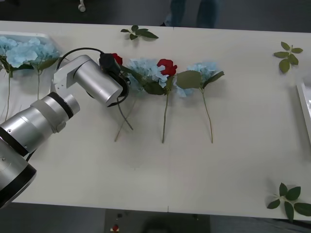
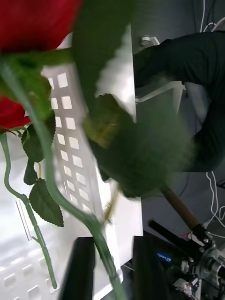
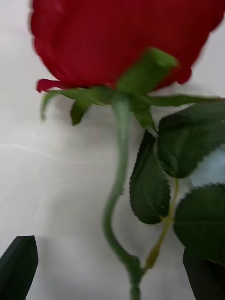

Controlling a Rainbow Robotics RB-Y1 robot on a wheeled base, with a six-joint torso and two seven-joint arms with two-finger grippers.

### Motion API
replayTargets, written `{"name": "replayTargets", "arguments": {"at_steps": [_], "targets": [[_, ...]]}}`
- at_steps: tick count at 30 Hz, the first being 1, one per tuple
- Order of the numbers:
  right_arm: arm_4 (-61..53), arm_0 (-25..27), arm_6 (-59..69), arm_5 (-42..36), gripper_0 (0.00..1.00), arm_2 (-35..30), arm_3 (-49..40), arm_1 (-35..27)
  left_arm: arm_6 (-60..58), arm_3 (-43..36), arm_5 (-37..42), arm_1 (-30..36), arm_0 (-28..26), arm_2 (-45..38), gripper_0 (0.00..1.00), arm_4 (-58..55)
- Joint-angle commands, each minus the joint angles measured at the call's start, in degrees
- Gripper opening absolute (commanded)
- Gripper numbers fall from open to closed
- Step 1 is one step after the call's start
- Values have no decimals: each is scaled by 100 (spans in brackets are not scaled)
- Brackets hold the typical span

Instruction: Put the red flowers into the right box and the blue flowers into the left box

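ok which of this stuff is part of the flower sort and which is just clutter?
Job: red flowers, blue flowers, left box, right box; left gripper at a red flower on the table, right gripper at the right box.
Lying about: three loose leaf sprigs.

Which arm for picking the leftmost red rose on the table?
Left: left gripper sits open astride that artificial red rose's green stem. The right gripper is at the white plastic right box.

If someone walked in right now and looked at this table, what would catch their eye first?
The silver left arm reaches in over a row of flowers mid-table, its left tool open astride a red rose stem. Beside it lie blue flowers and another rose. The right tool is releasing a rose stem above the white right box.
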State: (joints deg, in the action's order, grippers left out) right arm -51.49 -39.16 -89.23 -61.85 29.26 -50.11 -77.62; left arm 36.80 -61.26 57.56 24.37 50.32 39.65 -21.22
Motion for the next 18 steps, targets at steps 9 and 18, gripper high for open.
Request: {"name": "replayTargets", "arguments": {"at_steps": [9,18], "targets": [[113,-92,-165,-3,68,-272,-271,-42,-244,-141,-43,-20,233,113,73,-13],[16,-92,-201,-477,68,-553,-666,54,-217,-141,-52,-20,224,139,0,-5]]}}
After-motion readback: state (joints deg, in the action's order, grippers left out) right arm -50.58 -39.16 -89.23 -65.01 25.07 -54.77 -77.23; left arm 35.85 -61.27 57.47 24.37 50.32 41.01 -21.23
